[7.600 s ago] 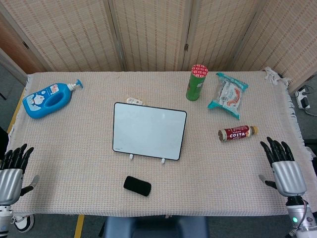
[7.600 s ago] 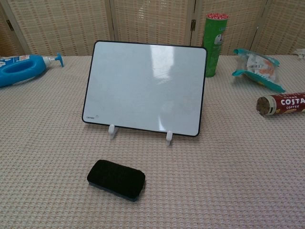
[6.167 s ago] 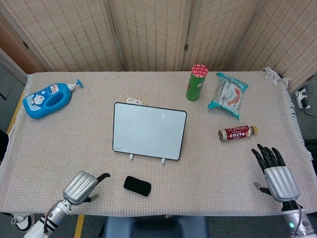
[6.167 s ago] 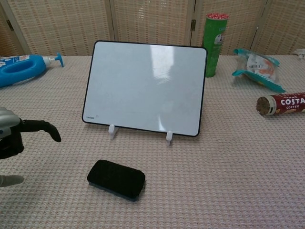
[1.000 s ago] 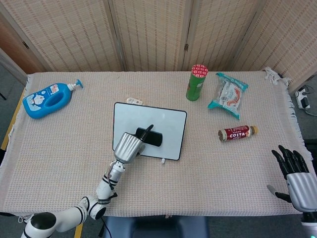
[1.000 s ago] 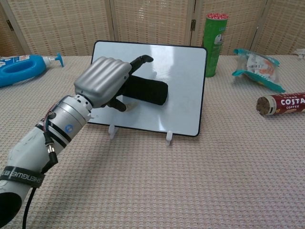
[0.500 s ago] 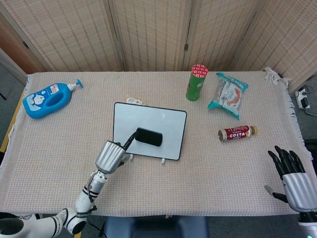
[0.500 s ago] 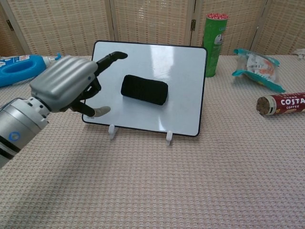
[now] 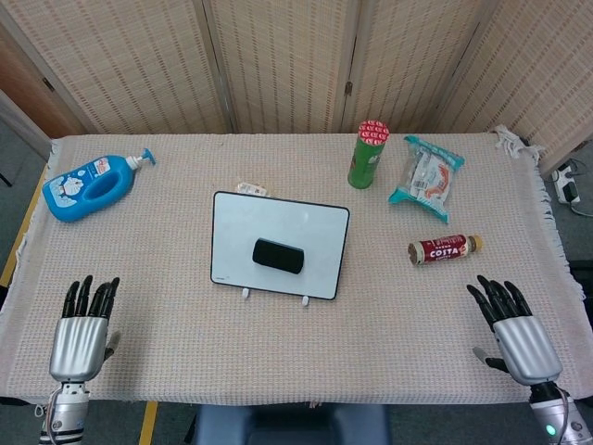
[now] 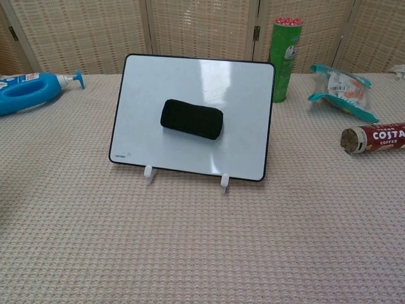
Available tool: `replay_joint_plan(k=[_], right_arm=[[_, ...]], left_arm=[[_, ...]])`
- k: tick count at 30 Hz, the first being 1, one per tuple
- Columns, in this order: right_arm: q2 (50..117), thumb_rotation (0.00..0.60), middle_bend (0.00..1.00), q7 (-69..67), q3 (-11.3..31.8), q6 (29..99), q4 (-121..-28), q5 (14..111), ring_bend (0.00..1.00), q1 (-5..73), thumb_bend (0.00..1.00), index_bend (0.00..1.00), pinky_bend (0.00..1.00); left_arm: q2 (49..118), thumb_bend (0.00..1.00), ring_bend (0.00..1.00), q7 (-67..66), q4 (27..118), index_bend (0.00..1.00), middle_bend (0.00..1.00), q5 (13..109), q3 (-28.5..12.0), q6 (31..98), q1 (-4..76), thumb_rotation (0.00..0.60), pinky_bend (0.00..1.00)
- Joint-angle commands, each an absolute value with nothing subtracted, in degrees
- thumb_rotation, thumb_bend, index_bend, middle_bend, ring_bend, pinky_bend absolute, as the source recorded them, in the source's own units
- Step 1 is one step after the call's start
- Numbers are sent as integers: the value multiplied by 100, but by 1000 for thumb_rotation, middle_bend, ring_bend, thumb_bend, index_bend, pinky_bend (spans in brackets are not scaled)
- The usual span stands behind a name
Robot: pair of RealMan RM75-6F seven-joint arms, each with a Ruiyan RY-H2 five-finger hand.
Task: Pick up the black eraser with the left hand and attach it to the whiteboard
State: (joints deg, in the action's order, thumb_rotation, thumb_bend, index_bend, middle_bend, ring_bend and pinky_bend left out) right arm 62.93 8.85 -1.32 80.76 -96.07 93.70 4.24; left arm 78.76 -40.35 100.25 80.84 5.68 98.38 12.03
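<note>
The black eraser sticks to the face of the whiteboard, which stands tilted on two small white feet at the table's middle. Nothing touches the eraser. My left hand lies at the near left edge of the table, fingers spread and holding nothing. My right hand lies at the near right edge, also spread and holding nothing. Neither hand shows in the chest view.
A blue pump bottle lies at the far left. A green can with a red lid, a teal snack bag and a lying Costa coffee bottle occupy the right. A small packet lies behind the board.
My left hand let go of the eraser, which stays on the whiteboard, and drew back to the near left table edge with its fingers spread. The right hand shifted slightly.
</note>
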Motion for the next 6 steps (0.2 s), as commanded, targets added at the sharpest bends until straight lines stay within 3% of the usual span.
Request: replay_joint_plan(k=[1, 6], right_arm=[[6339, 600, 0, 933, -140, 7943, -9595, 9375, 0, 516, 153, 0, 0], [6365, 600, 0, 929, -154, 7650, -9566, 9376, 0, 703, 153, 0, 0]], left_arm=[[7408, 250, 0, -3111, 9997, 0, 13, 8170, 887, 10520, 383, 600, 0], [7392, 248, 0, -3091, 9941, 0, 0, 8353, 822, 10577, 197, 600, 0]])
